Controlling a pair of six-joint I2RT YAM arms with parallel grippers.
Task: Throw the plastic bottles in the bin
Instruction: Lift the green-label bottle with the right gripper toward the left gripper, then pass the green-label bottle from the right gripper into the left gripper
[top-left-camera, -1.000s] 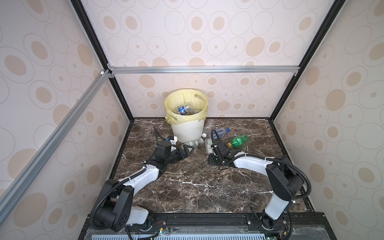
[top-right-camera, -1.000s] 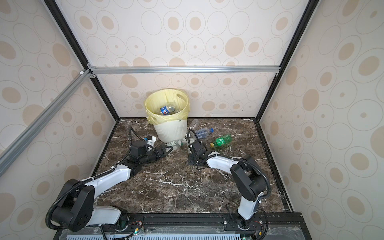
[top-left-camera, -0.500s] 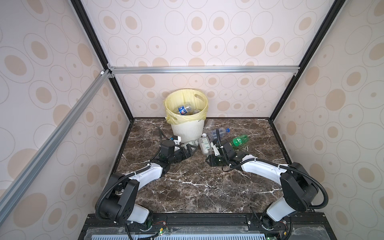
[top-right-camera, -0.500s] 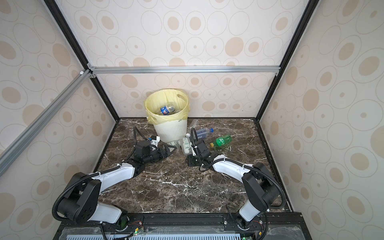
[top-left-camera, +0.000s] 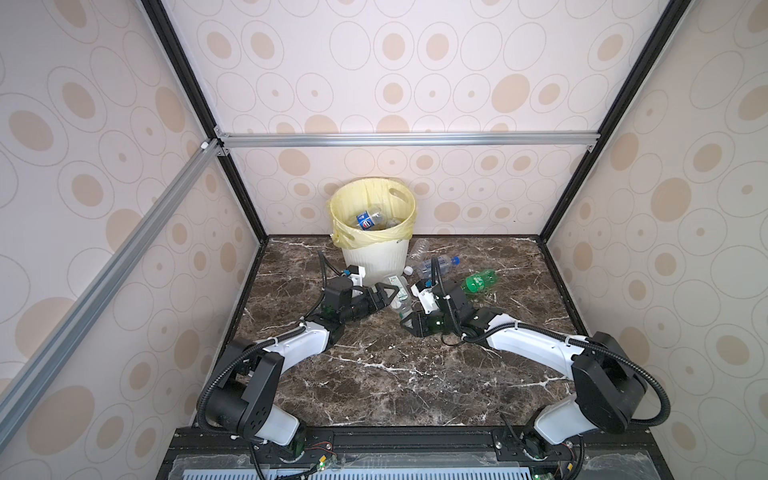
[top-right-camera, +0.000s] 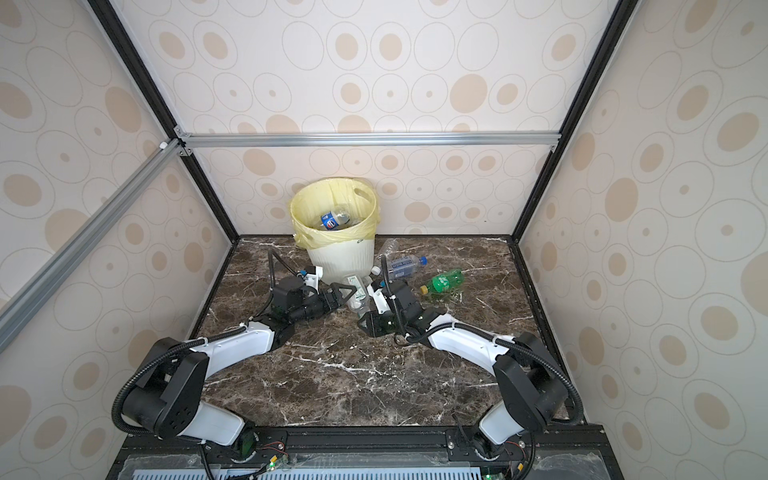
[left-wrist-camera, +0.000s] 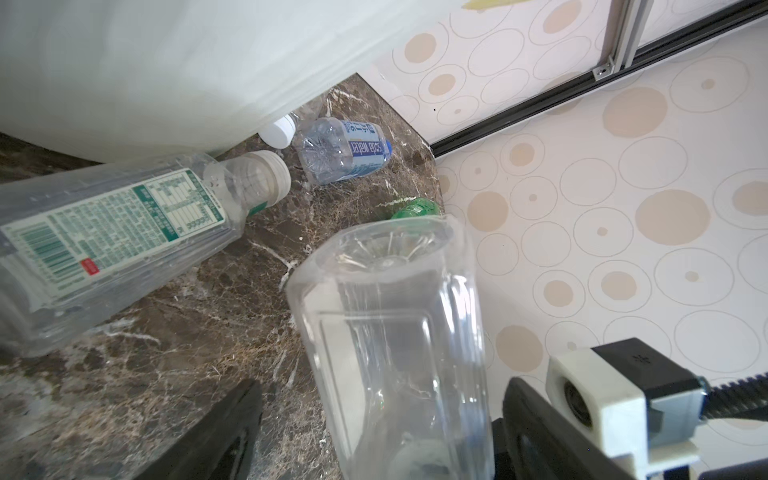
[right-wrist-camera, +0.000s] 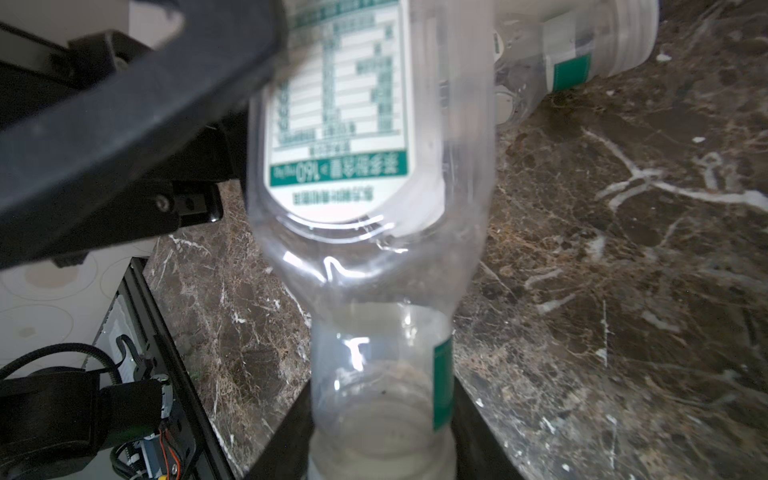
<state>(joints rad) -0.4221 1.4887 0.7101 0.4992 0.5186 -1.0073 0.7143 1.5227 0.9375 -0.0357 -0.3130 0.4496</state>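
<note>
**Two pincers meet at one clear bottle beside the bin**

Since a second ago the left pincer (top-left-camera: 387, 295) has advanced from the bin's foot toward the right pincer (right-wrist-camera: 378, 440). The right pincer has stayed near the bin (top-left-camera: 374, 262) with its load.

Count: five bottles lie outside the bin. Inside it, one blue-labelled bottle (top-left-camera: 365, 220) shows on top. The clear ones beneath it cannot be counted.

Right pincer: closed on the neck of the clear green-labelled bottle (right-wrist-camera: 365, 199). The base points away from the pincer, and the long axis is in line with its fingers.

Left pincer: jaws open, with one of its fingers (left-wrist-camera: 224, 432) on either side of that bottle's body. A gap is plain on one side.

Second green-labelled bottle (left-wrist-camera: 112, 232): on its side just beside the left pincer, close against the bin's wall. Its white cap points toward the soda-water bottle (left-wrist-camera: 345, 151).

Soda-water bottle: on its side beyond the left pincer's fingertips, base toward them and blue cap away.

Unlabelled clear bottle (top-left-camera: 420, 248): near the bin and beyond both pincers, white-capped end toward them. Whether it leans or lies flat cannot be told.

Green bottle (top-left-camera: 480, 282): on its side on the marble table (top-left-camera: 395, 374), beyond the right pincer's wrist, neck toward that pincer.
</note>
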